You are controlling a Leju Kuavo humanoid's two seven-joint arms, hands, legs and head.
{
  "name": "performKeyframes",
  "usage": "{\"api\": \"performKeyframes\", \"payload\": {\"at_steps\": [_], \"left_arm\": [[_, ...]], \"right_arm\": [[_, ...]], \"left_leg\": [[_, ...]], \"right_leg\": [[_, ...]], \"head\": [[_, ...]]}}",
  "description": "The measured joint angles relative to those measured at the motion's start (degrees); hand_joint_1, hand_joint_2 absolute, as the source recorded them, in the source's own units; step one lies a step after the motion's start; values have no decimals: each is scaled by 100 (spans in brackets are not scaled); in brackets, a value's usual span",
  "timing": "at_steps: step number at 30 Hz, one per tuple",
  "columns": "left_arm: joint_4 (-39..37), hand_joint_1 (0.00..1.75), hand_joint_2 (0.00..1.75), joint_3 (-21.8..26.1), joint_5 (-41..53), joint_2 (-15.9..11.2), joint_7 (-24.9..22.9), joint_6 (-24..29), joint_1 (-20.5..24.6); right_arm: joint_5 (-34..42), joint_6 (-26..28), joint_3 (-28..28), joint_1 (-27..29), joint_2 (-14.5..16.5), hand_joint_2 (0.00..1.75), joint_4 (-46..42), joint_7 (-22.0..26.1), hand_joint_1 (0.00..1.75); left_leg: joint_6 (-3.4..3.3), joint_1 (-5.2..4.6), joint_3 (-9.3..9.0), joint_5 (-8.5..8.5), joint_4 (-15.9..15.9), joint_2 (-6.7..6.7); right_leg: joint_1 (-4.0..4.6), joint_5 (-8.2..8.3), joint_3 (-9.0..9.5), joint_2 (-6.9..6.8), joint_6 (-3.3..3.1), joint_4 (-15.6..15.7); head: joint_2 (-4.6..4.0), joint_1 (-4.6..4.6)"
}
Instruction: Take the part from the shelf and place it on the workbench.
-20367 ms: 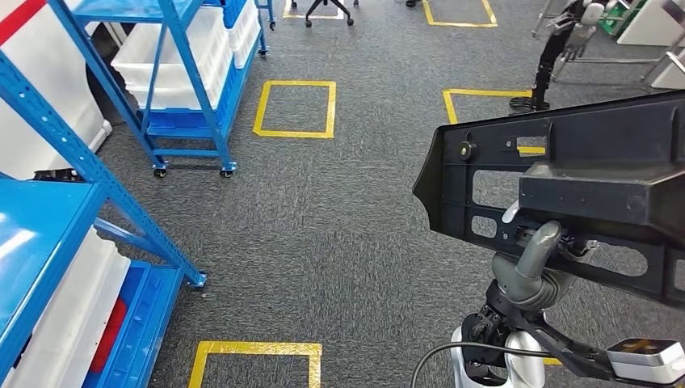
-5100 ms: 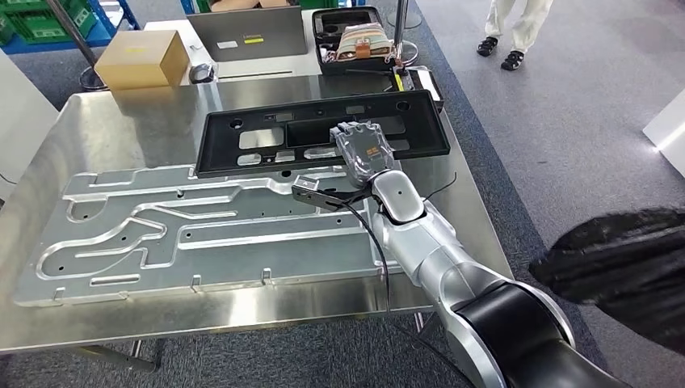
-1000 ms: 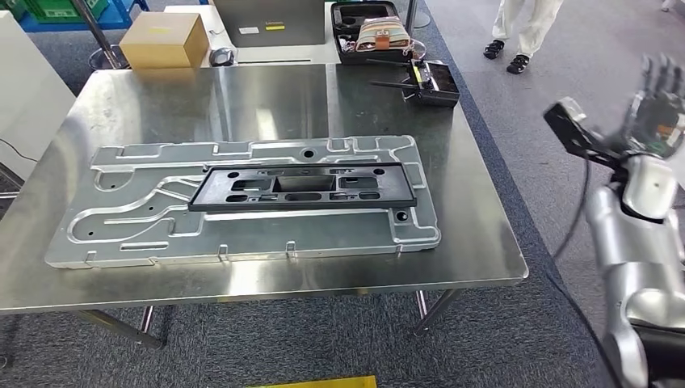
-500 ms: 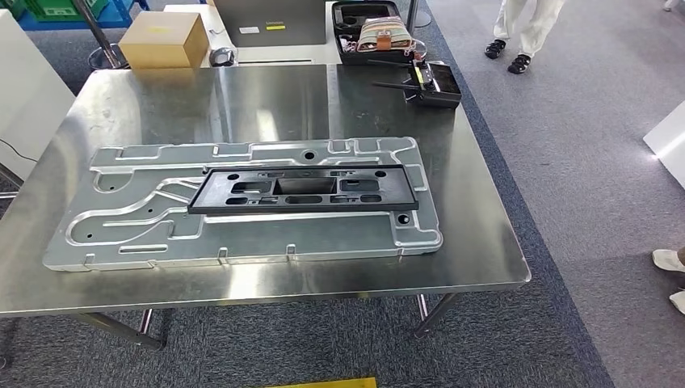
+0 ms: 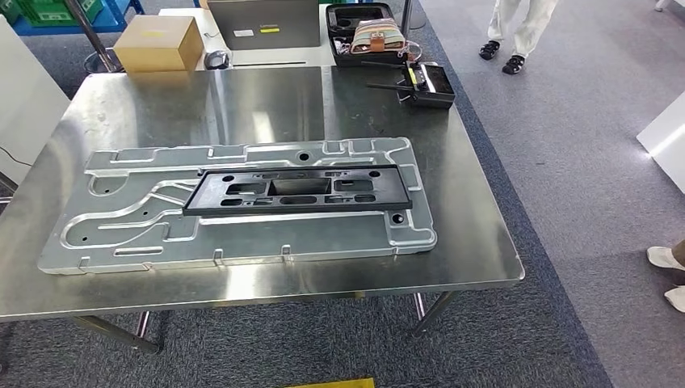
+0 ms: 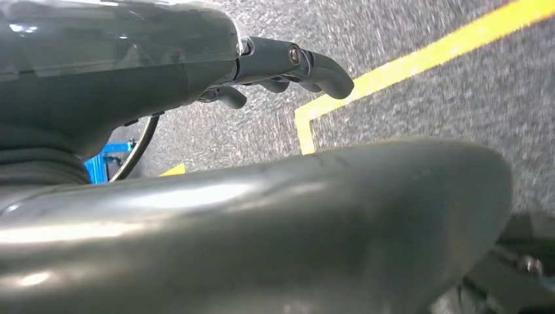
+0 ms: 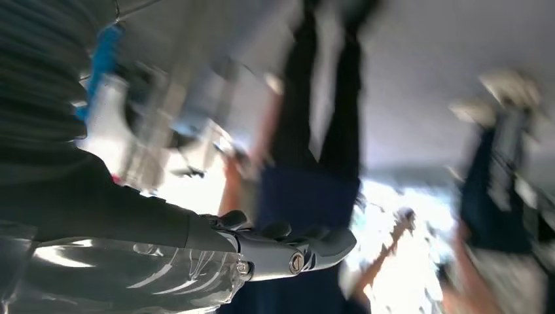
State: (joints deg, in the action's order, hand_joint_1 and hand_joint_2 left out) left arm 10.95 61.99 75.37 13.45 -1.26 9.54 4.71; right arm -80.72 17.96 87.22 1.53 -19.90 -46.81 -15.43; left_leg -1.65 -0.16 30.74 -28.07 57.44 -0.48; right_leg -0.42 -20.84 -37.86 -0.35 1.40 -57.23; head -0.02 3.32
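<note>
— Where is the part (image 5: 297,190) at this moment?

— It lies flat on the big aluminium plate (image 5: 121,234), toward the plate's far half, long side running left to right. The plate itself rests on the steel workbench (image 5: 476,234). Nothing touches the part.

— And the hands?

— The left hand (image 6: 288,65) shows in its wrist view over grey carpet with a yellow floor line (image 6: 419,59). Its dark fingers (image 6: 324,69) are stretched forward with nothing between them and the thick thumb, so it holds nothing. The right hand (image 7: 288,252) shows in its own wrist view against a heavily blurred background; its fingers also reach out straight and carry nothing.

— What else is on or near the bench?

— At the far right edge of the workbench sits a black remote (image 5: 424,85). Beyond the far edge are a cardboard box (image 5: 157,44), a laptop (image 5: 262,24) and an open black case (image 5: 363,32). A person's legs (image 5: 517,32) stand on the carpet past the far right corner, and a shoe (image 5: 666,259) shows at the right edge.
</note>
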Motion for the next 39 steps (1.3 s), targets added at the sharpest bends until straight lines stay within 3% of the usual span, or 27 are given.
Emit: {"api": "performKeyframes", "payload": {"at_steps": [4, 8, 14, 21, 26, 28, 31, 32, 33, 34, 37, 39], "left_arm": [[0, 0, 0, 3, 63, -145, 62, 85, -1], [0, 0, 0, 4, 84, -304, 213, 64, -4], [0, 0, 0, 3, 119, -419, 257, 26, 6], [0, 0, 0, 3, 66, -394, 256, 54, 40], [-1, 0, 0, 6, 40, -359, 94, 75, 46], [-2, 0, 0, 4, 91, -325, 12, 47, 56], [-2, 0, 0, -8, 186, -276, -43, -12, 64], [-2, 0, 0, -13, 216, -266, -53, -28, 61], [-2, 0, 0, -18, 240, -257, -60, -41, 60], [-2, 0, 0, -21, 255, -249, -62, -48, 60], [-2, 0, 0, -31, 273, -219, -54, -51, 66], [-2, 0, 0, -43, 280, -204, -37, -44, 77]], "right_arm": [[348, 579, 74, -157, 759, 0, 1178, -821, 0], [602, 654, 93, -371, 1634, 0, 2210, -1060, 0], [411, -69, 68, -627, 2534, 0, 3081, -706, 0], [-49, -274, -224, -778, 2991, 0, 3419, -472, 0], [-286, -296, -523, -818, 3077, 0, 3487, -241, 0], [-319, -294, -597, -829, 3083, 0, 3498, -172, 0], [-393, -296, -710, -839, 3083, 0, 3505, -161, 0], [-416, -299, -744, -839, 3083, 0, 3506, -170, 0], [-440, -303, -775, -840, 3084, 0, 3508, -181, 0], [-464, -311, -804, -840, 3084, 0, 3510, -194, 0], [-520, -347, -891, -863, 3085, 0, 3515, -223, 0], [-541, -368, -942, -884, 3089, 0, 3518, -236, 0]], "left_leg": [[29, 27, -4, 4, -1, 14], [55, 32, -8, 8, -1, 26], [75, 26, -9, 21, 0, 28], [42, -19, -4, 36, 13, 28], [-47, -61, 4, 108, 17, 31], [-97, -37, 19, 204, -33, 47], [-143, -29, 139, 320, -54, 62], [-141, -33, 197, 354, -45, 63], [-133, -36, 256, 388, -34, 63], [-122, -37, 314, 421, -20, 62], [-59, -37, 454, 510, 32, 57], [9, -30, 485, 564, 53, 58]], "right_leg": [[24, 6, 3, 19, -31, -1], [28, 12, -4, 31, -56, -11], [21, 22, -9, 33, -71, -22], [-31, 48, -8, 32, -35, -22], [-88, 106, 2, 27, 48, -13], [-89, -99, -51, 31, 79, -170], [-90, -919, -346, 34, 94, -1185], [-88, -1115, -403, 34, 94, -1520], [-87, -1203, -367, 34, 89, -1677], [-86, -1189, -214, 34, 78, -1607], [-64, -953, 688, 34, -3, -473], [-19, -895, 960, 40, -64, -48]], "head": [[0, 1], [0, 1], [0, 2], [0, 2], [0, 2], [0, 2], [0, 2], [0, 2], [0, 2], [0, 2], [0, 3], [0, 4]]}}
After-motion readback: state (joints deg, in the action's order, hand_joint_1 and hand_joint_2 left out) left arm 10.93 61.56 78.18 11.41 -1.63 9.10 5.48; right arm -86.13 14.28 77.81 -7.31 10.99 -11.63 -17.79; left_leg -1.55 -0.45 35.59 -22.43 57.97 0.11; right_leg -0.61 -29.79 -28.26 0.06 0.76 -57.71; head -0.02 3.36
